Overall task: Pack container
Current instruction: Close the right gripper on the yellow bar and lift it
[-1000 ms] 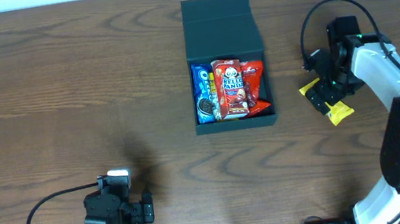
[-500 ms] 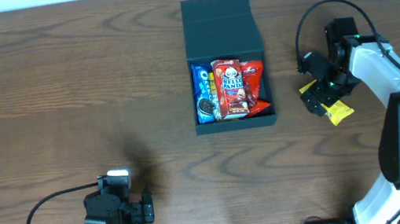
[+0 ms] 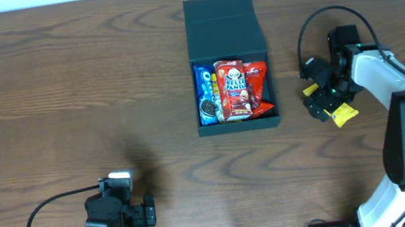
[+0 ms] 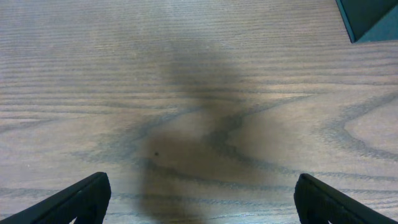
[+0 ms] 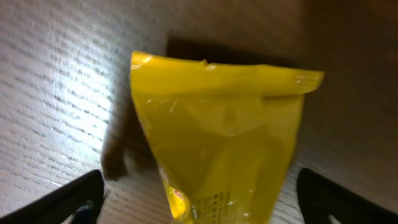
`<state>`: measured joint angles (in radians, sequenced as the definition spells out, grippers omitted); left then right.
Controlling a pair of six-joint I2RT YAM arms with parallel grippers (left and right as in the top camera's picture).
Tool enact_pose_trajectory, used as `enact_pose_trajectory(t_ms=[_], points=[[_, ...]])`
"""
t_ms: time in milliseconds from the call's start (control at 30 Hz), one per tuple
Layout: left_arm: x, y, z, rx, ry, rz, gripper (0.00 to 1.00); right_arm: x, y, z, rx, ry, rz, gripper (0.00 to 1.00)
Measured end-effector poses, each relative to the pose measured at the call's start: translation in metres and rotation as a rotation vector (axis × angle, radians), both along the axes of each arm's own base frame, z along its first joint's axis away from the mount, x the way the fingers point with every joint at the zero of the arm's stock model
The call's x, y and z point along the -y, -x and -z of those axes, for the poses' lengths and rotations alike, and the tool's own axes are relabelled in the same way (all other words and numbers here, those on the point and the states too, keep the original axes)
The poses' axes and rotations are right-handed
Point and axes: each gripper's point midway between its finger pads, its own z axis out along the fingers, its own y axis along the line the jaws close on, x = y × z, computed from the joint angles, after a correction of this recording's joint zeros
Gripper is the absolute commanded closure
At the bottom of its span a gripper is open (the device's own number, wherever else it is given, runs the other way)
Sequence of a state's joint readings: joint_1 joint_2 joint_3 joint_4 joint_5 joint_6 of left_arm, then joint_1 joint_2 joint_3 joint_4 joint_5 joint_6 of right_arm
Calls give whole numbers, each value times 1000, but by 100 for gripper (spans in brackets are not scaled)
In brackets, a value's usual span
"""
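The container [image 3: 224, 26] stands open to the left of the right gripper [image 3: 320, 101], near it but not touching. Its flap lid is laid back flat on the far side. Inside, four snack packets stand side by side: a blue packet [image 3: 205, 94] farthest from that gripper, a yellow one and a red panda-print packet [image 3: 234, 88] in the middle, and a plain red packet [image 3: 258, 79] nearest to it.

Directly under the right gripper a yellow packet [image 5: 217, 143] lies flat on the table [image 3: 62, 86]. In the right wrist view it runs up the gap between the two fingers [image 5: 81, 196]. The jaws are spread wide, one tip on each side of the packet, and neither is seen to touch it, so nothing is gripped. The right arm [image 3: 378, 75] reaches in from the robot's right, its wrist bent down and turned toward the container.

The left arm [image 3: 110, 220] is folded back at the near edge of the table. The left gripper [image 4: 199, 199] is also spread wide over bare wood, with nothing between its fingers. From it, the container is well ahead and to the right, and only one corner shows at the top of the left wrist view.
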<state>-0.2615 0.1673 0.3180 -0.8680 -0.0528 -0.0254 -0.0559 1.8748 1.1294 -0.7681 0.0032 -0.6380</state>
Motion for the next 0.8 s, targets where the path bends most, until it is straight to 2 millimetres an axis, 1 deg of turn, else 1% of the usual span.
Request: enact_pose_trajectory(t_ms=[67,100,233,333,400,467,533,667,733,800], points=[[0,0,0,0,0,0,5,0,2,2,-6,0,-3,33],[0,0,0,0,0,0,5,0,3,2,-9,0,-1,36],[0,0,0,0,0,0,5,0,3,2,-7,0,-2,37],[0,0,0,0,0,0,5,0,3,2,-7,0,-5,45],[0,0,0,0,0,0,5,0,3,2,-9,0,-6,54],[0,0,0,0,0,0,5,0,5,2,-17,0,-4,58],[0,0,0,0,0,0,5,0,6,2,-21,-1,-6,65],[0,0,0,0,0,0,5,0,7,2,-26,-2,-2,71],[0,0,0,0,0,0,5,0,7,2,-26,-2,-3,76],[0,0,0,0,0,0,5,0,7,2,-26,-2,-3,77]])
